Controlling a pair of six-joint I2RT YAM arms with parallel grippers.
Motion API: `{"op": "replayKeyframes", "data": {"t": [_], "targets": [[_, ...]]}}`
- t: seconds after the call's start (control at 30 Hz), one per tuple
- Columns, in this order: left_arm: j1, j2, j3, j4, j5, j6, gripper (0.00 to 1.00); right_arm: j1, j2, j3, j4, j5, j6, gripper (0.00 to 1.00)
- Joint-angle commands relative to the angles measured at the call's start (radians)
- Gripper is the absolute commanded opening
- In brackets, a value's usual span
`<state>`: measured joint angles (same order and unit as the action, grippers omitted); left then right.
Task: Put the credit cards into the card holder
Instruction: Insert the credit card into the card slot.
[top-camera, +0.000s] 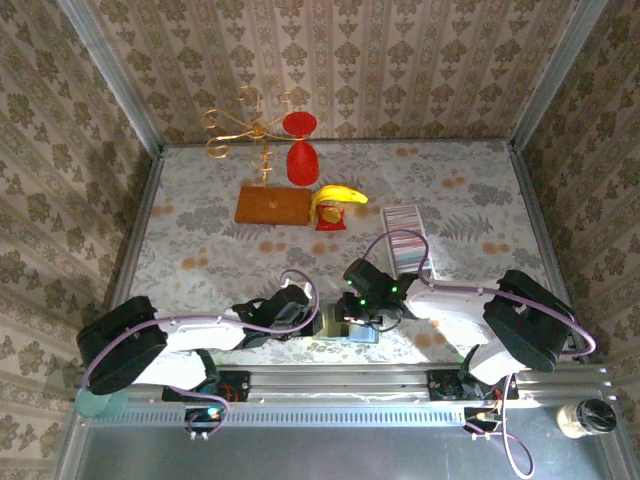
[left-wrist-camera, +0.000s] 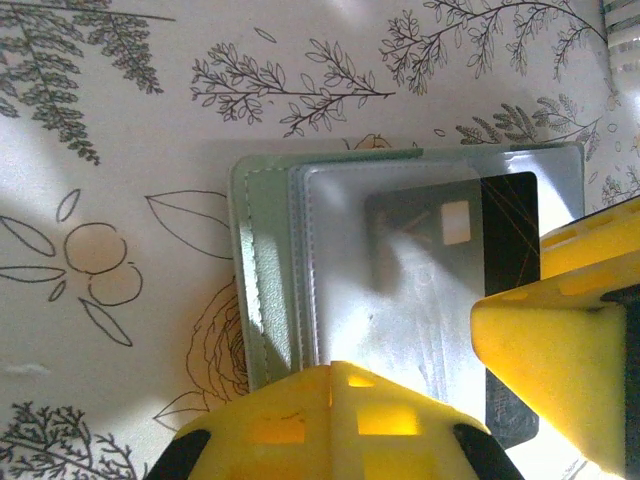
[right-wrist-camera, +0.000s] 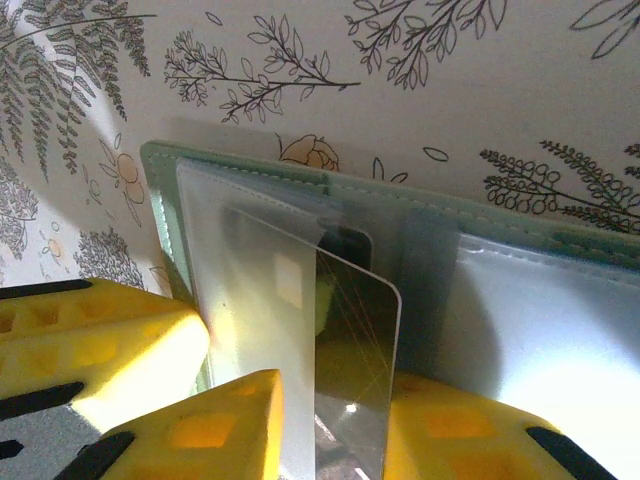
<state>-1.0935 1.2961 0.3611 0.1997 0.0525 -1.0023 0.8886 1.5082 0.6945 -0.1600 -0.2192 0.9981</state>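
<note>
Top view: card holder (top-camera: 354, 331) is mostly hidden under both wrists at the near edge of the bench (top-camera: 200, 250), between the arm bases; only a pale sliver shows. In the left wrist view its near edge is covered by the left end effector (left-wrist-camera: 335, 385). The yellow fingers are pressed together with no gap and their tips are on the holder. Cannot tell whether they pinch a leaf or just press down.

Right end effector (right-wrist-camera: 340, 400) is part open around one credit card (right-wrist-camera: 355, 330), not yet gripping its outer end; the frame cuts off the card's lower part. The card sits partly inside a clear sleeve — chip and grey face blurred through the plastic, dark end outside. Glare makes it hard to read how deep it goes.

The holder lies open and flat, with a pale grey-green cover, rounded corners, a stitched edge and bluish-grey clear-fronted panels; the right panel is washed out. Other credit cards (top-camera: 405, 238), a striped row of edges, sit farther back on the right, well apart from the holder.
</note>
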Motion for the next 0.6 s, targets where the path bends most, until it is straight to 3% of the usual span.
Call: {"op": "replayKeyframes", "data": {"t": [0.0, 0.27, 0.57], "targets": [[-0.01, -0.011, -0.028, -0.039, -0.017, -0.014, 0.0, 0.006, -0.025, 0.013, -0.049, 0.049, -0.008, 0.27], [-0.013, -0.012, -0.028, -0.039, -0.021, -0.007, 0.0, 0.011, -0.007, 0.017, -0.074, 0.038, -0.024, 0.29], [-0.023, -0.024, -0.041, -0.036, -0.035, -0.019, 0.0, 0.035, 0.059, 0.069, -0.024, -0.004, -0.013, 0.23]]}}
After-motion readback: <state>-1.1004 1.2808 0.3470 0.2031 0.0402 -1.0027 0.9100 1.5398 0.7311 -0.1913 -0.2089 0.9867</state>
